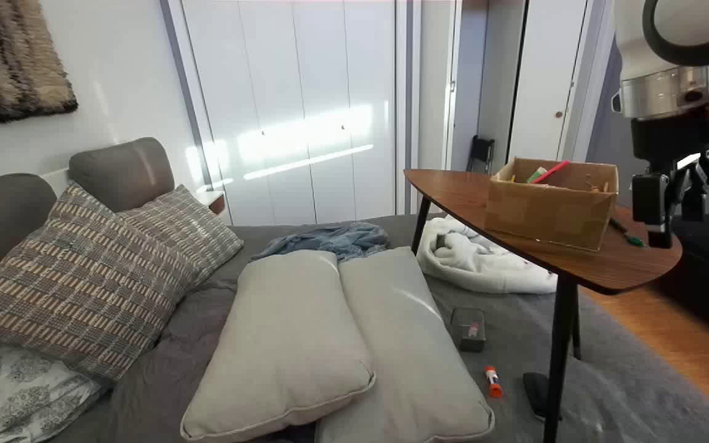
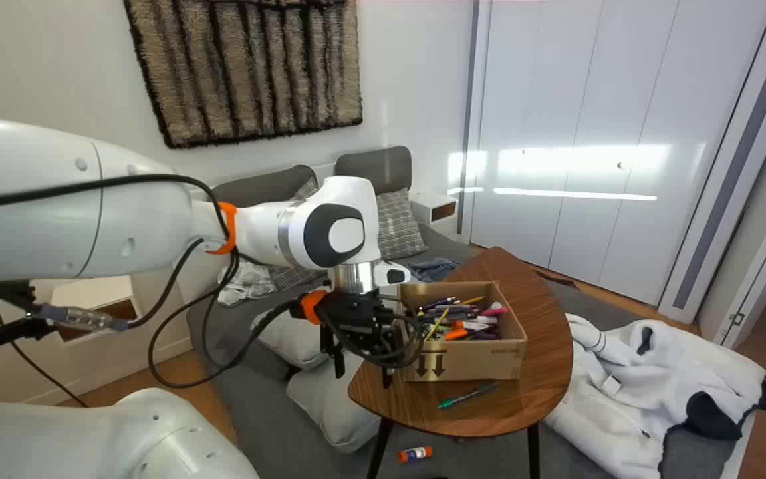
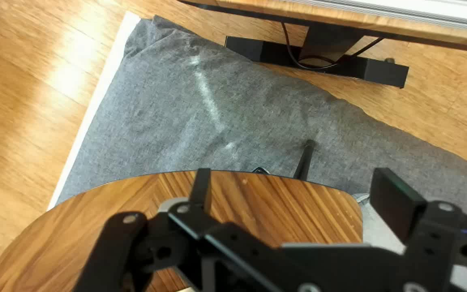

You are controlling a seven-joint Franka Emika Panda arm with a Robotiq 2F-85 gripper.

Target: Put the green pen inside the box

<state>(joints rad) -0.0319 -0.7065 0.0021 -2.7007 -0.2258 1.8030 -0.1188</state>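
Observation:
The green pen lies on the brown tabletop beside the box and shows in both exterior views. Its green tip points away from the box wall. The tan cardboard box stands upright and open-topped on the table; an exterior view shows many pens and markers in it. My gripper is open with nothing between its fingers. In an exterior view the gripper hangs above the table's edge, to the left of the pen and apart from it. In the wrist view my spread fingers frame bare tabletop; the pen is not visible there.
The brown wooden table has rounded edges and dark legs and stands on a grey-covered bed. Beige pillows, an orange glue stick and a white garment lie lower down. A cable loops beside the gripper.

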